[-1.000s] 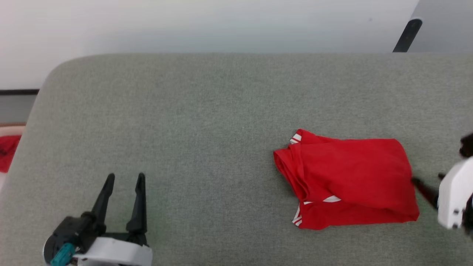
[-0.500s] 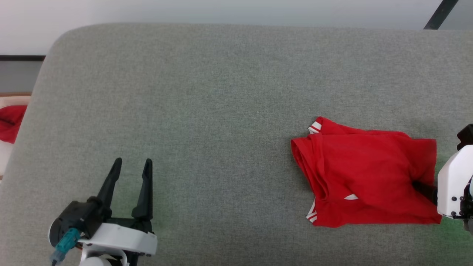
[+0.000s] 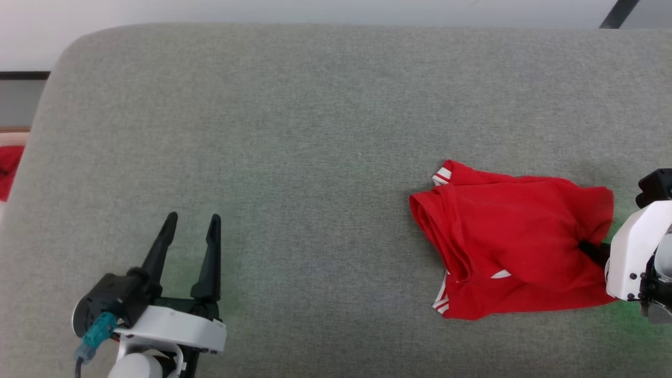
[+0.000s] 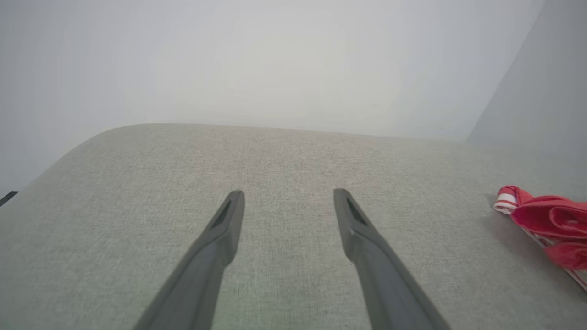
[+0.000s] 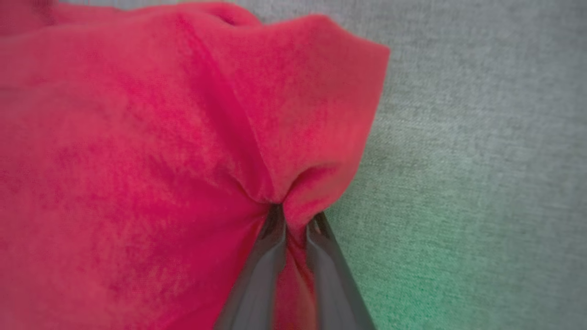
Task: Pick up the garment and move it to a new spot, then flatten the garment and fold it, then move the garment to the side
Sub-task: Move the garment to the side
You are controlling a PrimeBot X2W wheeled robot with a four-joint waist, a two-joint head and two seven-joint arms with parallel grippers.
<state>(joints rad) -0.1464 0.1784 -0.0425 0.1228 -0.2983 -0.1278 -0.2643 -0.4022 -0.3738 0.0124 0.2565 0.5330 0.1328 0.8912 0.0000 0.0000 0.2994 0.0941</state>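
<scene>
Gripping: right claw (image 5: 293, 217) pinching the garment (image 3: 514, 236) edge (fabric bunches up there)
Idling: left claw (image 3: 191, 223) spread, empty
Tip: drag low across the bench (image 3: 315, 157), slowly

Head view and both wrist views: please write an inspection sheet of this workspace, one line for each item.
Surface: grey fabric pad, flat.
Job's things: garment, folded, lying on the pad's right part, its right edge bunched.
Clutter: red cloth beyond the pad's left edge.
Grippers: left gripper open, over bare pad; right gripper shut on the garment's edge.
Cables: teal plug with a thin cable at the left wrist.
Surroundings: pale wall; dark bar at top right.
</scene>
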